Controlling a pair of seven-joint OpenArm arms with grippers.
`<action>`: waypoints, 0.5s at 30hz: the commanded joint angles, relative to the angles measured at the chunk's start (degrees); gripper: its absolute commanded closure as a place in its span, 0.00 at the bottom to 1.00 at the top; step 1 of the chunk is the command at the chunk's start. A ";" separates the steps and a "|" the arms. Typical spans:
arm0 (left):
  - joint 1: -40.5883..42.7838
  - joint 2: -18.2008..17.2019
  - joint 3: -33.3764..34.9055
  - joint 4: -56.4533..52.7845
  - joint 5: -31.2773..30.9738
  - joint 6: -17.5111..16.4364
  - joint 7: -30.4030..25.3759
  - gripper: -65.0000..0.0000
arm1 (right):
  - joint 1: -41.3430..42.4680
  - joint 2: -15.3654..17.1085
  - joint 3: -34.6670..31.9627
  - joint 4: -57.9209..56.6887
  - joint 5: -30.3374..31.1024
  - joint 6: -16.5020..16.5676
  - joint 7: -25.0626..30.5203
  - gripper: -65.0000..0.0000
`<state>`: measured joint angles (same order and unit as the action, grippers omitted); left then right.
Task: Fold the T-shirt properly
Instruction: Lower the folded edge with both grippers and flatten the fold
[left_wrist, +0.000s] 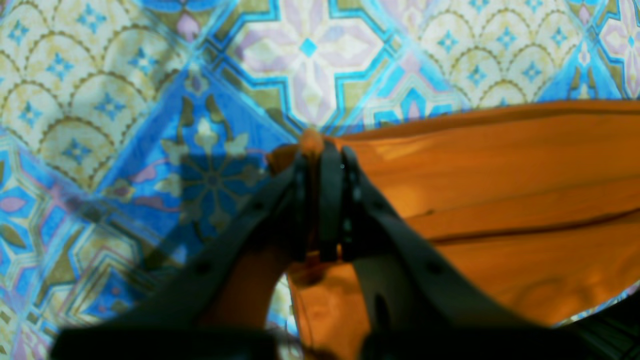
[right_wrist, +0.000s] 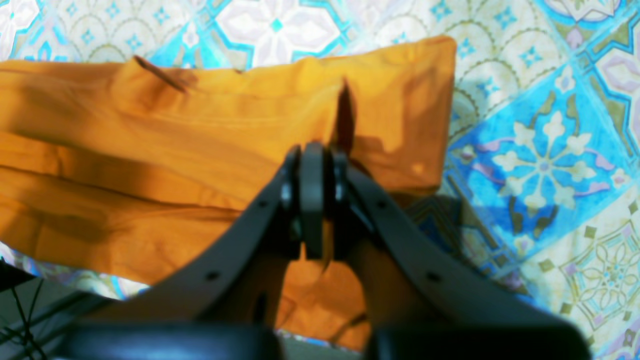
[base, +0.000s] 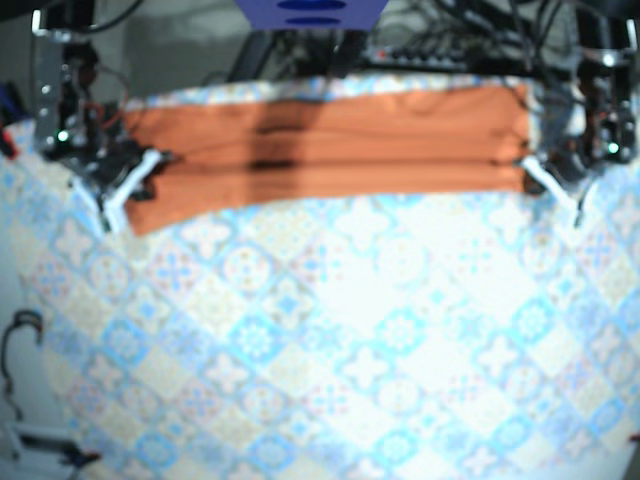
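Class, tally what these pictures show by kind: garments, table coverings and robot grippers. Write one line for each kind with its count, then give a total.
T-shirt (orange, folded into a long strip): 1
patterned tablecloth: 1
grippers: 2, the left gripper and the right gripper, each closed on one end of the T-shirt
Total: 4

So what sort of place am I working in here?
Likely a robotics lab bench: tangled black cables behind, a blue tile-patterned tablecloth, and a folded orange T-shirt pinched by the left gripper and right gripper.
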<state>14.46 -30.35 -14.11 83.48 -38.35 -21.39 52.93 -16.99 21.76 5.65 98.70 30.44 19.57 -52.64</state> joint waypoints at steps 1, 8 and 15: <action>-0.44 -1.34 -0.44 0.87 -0.11 -0.02 -0.75 1.00 | -0.46 0.79 0.55 1.13 0.38 -0.10 0.47 1.00; -0.44 -1.34 -0.44 0.87 -0.11 -0.02 -0.84 1.00 | -1.42 -1.06 0.64 1.48 0.03 -0.10 -1.03 1.00; 0.09 -1.34 -0.35 0.87 -0.11 -0.02 -0.84 1.00 | -2.48 -1.14 0.64 2.18 0.20 -0.19 -1.12 1.00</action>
<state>14.52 -30.35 -14.06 83.48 -38.35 -21.32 52.90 -20.03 19.84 5.76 99.55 30.09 19.40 -54.81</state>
